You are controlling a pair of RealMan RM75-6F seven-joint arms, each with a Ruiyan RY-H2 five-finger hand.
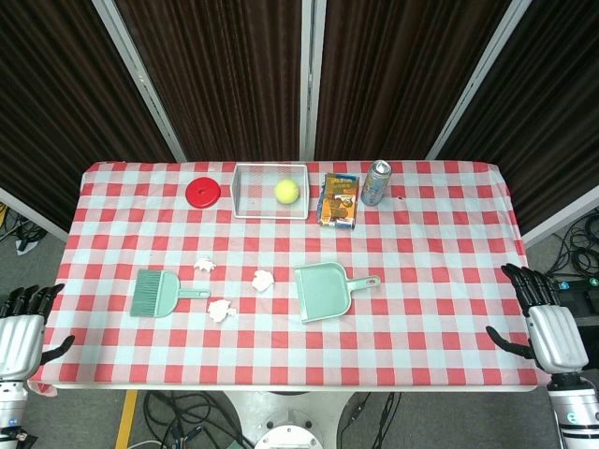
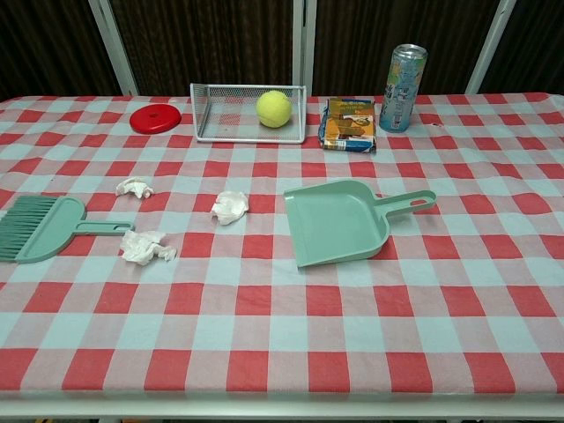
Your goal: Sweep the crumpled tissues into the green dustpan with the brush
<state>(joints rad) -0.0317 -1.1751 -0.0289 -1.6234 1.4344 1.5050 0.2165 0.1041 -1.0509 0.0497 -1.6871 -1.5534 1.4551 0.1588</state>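
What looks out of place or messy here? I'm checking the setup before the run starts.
Only the three crumpled tissues lie loose on the checked cloth, between the brush and the green dustpan. Nothing is spilled, tipped or damaged. The can stands upright, and both hands hang off the table, holding nothing.

Matt green plastic dustpan (image 2: 339,222) and brush (image 2: 44,227), crumpled white paper tissues (image 2: 147,248), checked cloth tablecloth (image 2: 282,335), wire-mesh metal basket (image 2: 238,123).

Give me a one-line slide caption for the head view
Both hands, left and right, open at table edges; brush, three crumpled tissues, green dustpan untouched.
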